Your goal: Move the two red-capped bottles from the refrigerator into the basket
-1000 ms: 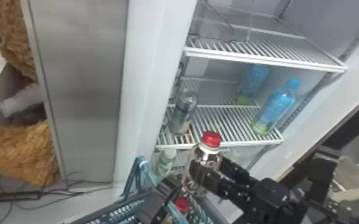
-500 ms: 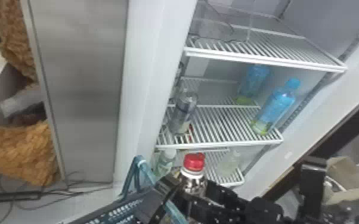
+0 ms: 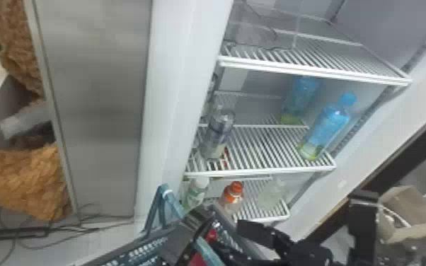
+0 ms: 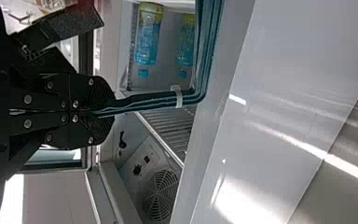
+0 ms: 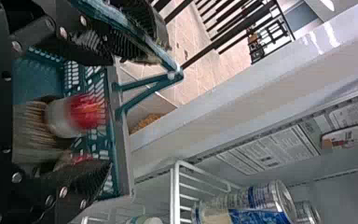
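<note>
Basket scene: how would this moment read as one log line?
left tool: shut on handle | right tool: open at basket | red-capped bottles: two in basket

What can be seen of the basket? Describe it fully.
The basket looks plastic: teal, slotted walls, a grey rim, and a bent handle of thin teal bars with a white band at the bend. The left gripper grips the handle in front of the open refrigerator. Red-capped bottles show inside.
</note>
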`<action>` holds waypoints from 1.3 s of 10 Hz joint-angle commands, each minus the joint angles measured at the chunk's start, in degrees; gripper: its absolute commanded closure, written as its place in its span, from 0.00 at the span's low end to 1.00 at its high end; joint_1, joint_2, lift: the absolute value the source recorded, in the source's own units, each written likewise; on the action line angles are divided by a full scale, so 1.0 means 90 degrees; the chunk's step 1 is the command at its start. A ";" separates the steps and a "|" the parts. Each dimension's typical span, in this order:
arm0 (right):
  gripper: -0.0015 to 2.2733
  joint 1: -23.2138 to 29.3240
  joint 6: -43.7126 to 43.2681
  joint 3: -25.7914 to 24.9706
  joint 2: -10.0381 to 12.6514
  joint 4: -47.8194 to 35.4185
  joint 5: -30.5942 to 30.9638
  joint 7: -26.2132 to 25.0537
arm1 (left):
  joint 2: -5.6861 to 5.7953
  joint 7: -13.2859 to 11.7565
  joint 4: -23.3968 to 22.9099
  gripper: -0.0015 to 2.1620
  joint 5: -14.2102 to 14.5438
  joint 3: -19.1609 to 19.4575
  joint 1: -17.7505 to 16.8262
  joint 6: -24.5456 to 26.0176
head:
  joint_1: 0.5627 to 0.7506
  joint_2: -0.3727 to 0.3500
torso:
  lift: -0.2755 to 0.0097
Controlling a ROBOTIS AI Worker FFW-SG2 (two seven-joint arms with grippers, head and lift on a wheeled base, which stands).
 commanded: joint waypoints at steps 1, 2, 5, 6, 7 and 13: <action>0.07 0.0013 -0.0099 -0.0076 0.0014 0.0044 -0.0021 0.0000 | 0.0001 0.0001 -0.0014 0.56 0.0001 0.0001 0.0001 -0.0005 | 0.70 0.03 | 0.97; 0.09 0.0091 -0.0365 -0.0126 0.0044 0.0091 -0.0046 0.0000 | 0.0001 0.0001 0.0001 0.56 0.0001 -0.0012 0.0001 -0.0005 | 0.70 0.03 | 0.97; 0.09 0.0653 -0.1896 -0.0266 0.0219 0.0310 0.0030 0.0000 | -0.0009 0.0011 0.0001 0.56 0.0014 0.0014 0.0017 -0.0005 | 0.70 0.03 | 0.97; 0.09 0.0810 -0.2318 -0.0329 0.0317 0.0419 0.0094 0.0000 | -0.0019 0.0011 0.0001 0.56 0.0014 0.0014 0.0032 -0.0020 | 0.70 0.03 | 0.97; 0.09 0.0997 -0.3068 -0.0329 0.0366 0.0716 -0.0033 0.0000 | -0.0019 0.0011 0.0001 0.56 0.0014 0.0014 0.0032 -0.0005 | 0.70 0.03 | 0.97; 0.09 0.1622 -0.5881 -0.0507 0.0561 0.2044 -0.0021 0.0000 | -0.0038 0.0040 -0.0014 0.56 0.0027 0.0027 0.0079 -0.0005 | 0.70 0.03 | 0.97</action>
